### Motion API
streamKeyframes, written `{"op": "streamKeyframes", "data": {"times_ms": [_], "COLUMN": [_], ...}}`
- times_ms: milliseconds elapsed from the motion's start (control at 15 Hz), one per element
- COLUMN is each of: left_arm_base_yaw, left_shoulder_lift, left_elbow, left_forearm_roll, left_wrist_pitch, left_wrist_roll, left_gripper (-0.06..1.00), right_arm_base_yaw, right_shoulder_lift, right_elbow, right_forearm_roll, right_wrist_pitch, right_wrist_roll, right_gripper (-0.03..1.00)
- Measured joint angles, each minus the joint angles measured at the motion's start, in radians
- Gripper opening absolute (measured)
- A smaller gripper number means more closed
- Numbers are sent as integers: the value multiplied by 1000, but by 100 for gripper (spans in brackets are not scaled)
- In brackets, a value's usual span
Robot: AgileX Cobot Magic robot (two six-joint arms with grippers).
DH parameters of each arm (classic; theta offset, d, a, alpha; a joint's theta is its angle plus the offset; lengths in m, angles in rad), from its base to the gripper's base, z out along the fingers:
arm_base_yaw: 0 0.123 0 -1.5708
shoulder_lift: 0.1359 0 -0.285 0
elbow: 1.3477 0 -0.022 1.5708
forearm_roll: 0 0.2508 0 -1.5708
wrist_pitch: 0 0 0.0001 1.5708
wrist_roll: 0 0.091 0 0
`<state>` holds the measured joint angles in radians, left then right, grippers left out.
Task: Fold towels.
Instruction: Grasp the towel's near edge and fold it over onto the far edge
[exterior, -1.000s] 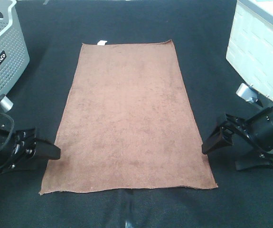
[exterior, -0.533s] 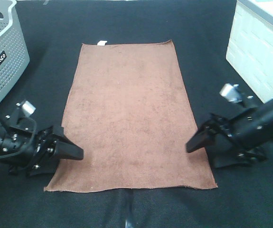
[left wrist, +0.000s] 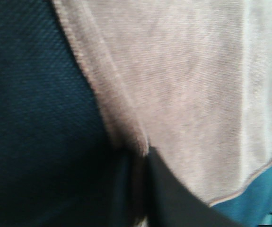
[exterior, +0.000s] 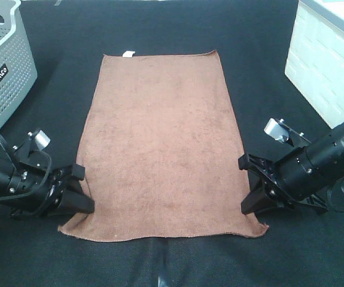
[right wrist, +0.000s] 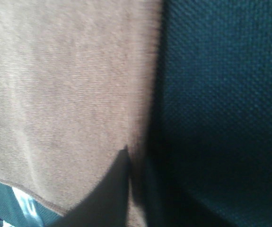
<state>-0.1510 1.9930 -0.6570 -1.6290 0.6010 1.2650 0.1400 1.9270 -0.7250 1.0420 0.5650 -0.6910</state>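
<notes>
Since the earlier frame both grippers have been moved in onto the towel (exterior: pixel 163 143), and its near corners have been drawn slightly inward. The towel is laid flat on the bench (exterior: pixel 261 60), with the tag (exterior: pixel 128 54) at its far short edge. The left gripper (exterior: pixel 82 194) is set on the towel's left long edge by the near corner, fingers (left wrist: pixel 173 198) pinched on the hem. The right gripper (exterior: pixel 247 186) is set likewise on the right long edge, fingers (right wrist: pixel 107 194) pinched on the hem. A basket (exterior: pixel 4 54) is seen off the towel's far-left corner, well apart.
</notes>
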Motion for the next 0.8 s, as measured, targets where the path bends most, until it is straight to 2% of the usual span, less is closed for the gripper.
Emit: {"op": "streamKeyframes", "data": {"times_ms": [67,200,333,533,667,800], "left_arm_base_yaw": [0,0,0,0,0,0], "left_shoulder_lift": [0,0,-14,-138,-200,-274], "left_elbow": [0,-1,-1,39,95,187], "left_forearm_roll": [4,12,79,234,252,264], "left_wrist_pitch": [-3,-1,1,-49,-64,-66], "left_wrist_roll": [0,-7,-62,-174,-183,-183], "left_gripper": [1,0,0,0,0,0], "right_arm_base_yaw": [1,1,2,3,3,3], "right_shoulder_lift": [1,1,-17,-120,-172,-234], "right_elbow": [0,-2,-2,-1,4,70], "right_forearm_roll": [0,-4,-39,-164,-255,-281], "right_wrist_pitch": [1,20,33,49,71,83], "right_wrist_roll": [0,4,35,173,261,289], "right_gripper": [0,0,0,0,0,0]}}
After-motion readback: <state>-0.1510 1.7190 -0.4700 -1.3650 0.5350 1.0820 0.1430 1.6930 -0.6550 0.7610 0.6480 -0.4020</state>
